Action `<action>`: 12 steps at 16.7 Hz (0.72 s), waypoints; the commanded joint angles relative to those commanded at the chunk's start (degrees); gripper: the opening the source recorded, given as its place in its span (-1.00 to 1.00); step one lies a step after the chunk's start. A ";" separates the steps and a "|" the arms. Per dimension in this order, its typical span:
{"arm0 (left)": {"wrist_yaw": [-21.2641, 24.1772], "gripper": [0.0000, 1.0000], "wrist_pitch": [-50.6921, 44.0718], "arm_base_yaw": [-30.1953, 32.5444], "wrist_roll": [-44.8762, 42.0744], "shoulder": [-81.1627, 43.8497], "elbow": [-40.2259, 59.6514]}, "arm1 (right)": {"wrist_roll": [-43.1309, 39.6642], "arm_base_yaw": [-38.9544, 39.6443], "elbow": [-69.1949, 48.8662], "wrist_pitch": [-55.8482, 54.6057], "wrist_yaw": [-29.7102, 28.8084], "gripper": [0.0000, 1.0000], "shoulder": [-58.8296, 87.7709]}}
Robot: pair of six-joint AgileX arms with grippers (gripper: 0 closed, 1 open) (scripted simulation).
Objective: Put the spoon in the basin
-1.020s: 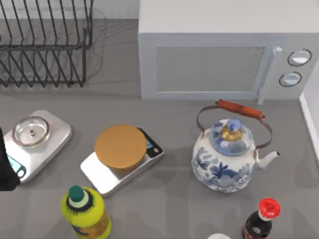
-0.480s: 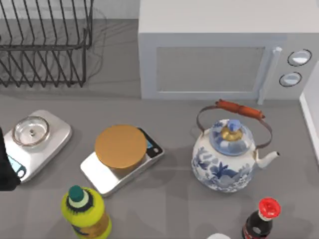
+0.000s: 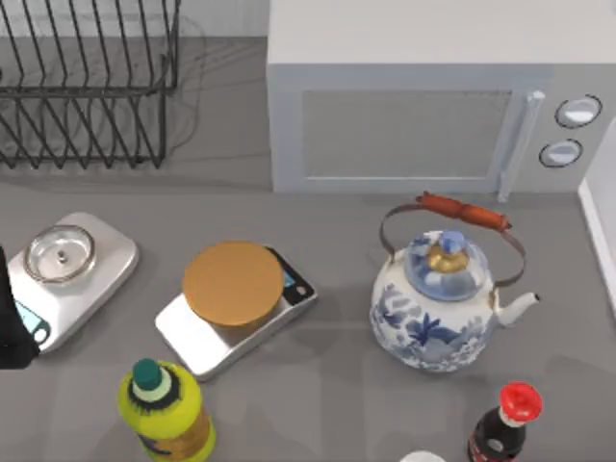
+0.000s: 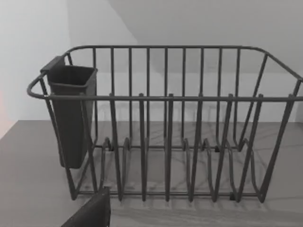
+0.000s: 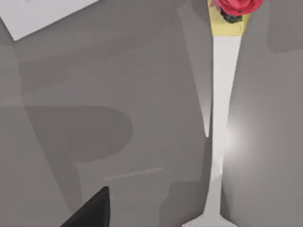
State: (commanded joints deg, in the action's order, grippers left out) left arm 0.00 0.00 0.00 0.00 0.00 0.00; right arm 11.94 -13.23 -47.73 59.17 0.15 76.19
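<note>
Below the right gripper, on the grey table (image 5: pixel 118 71), lies the white spoon (image 5: pixel 220 118), its long handle running toward a yellow end decorated with a red flower (image 5: pixel 233 5); one dark fingertip (image 5: pixel 90 210) of this gripper shows beside it, clear of the spoon, and whether the jaws are open or shut cannot be told. Ahead of the left gripper stands the black wire dish rack (image 4: pixel 165 142) with its dark cutlery cup (image 4: pixel 71 113) clipped to one end; a single dark fingertip (image 4: pixel 92 213) shows in front of the rack, and again the jaw opening cannot be told. Top view: left arm (image 3: pixel 12 322) at the table's left edge, beside a steel kitchen scale (image 3: pixel 67 274); second scale bearing an orange disc (image 3: pixel 233 282); blue-and-white porcelain kettle (image 3: pixel 438 308); white microwave (image 3: pixel 423 106); yellow bottle (image 3: pixel 164 409); red-capped dark bottle (image 3: pixel 505 423).
</note>
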 joint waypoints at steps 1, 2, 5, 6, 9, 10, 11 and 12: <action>0.00 1.00 0.00 0.00 0.00 0.00 0.00 | 0.21 -0.24 -0.91 0.98 -0.03 1.00 1.23; 0.00 1.00 0.00 0.00 0.00 0.00 0.00 | 0.32 -0.36 -1.41 1.48 -0.04 1.00 1.89; 0.00 1.00 0.00 0.00 0.00 0.00 0.00 | 0.34 -0.38 -1.48 1.55 -0.04 1.00 1.98; 0.00 1.00 0.00 0.00 0.00 0.00 0.00 | 0.28 -0.10 -1.29 1.41 -0.03 1.00 1.78; 0.00 1.00 0.00 0.00 0.00 0.00 0.00 | 0.43 -0.20 0.02 -0.72 -0.03 1.00 2.89; 0.00 1.00 0.00 0.00 0.00 0.00 0.00 | 0.49 -0.22 1.05 -2.63 -0.03 1.00 3.79; 0.00 1.00 0.00 0.00 0.00 0.00 0.00 | 0.54 -0.23 2.31 -5.08 -0.03 1.00 4.94; 0.00 1.00 0.00 0.00 0.00 0.00 0.00 | 0.58 -0.22 3.76 -7.96 -0.03 1.00 6.26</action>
State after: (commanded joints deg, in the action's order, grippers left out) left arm 0.00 0.00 0.00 0.00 0.00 0.00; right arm 12.53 -13.45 -43.97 51.21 0.12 82.45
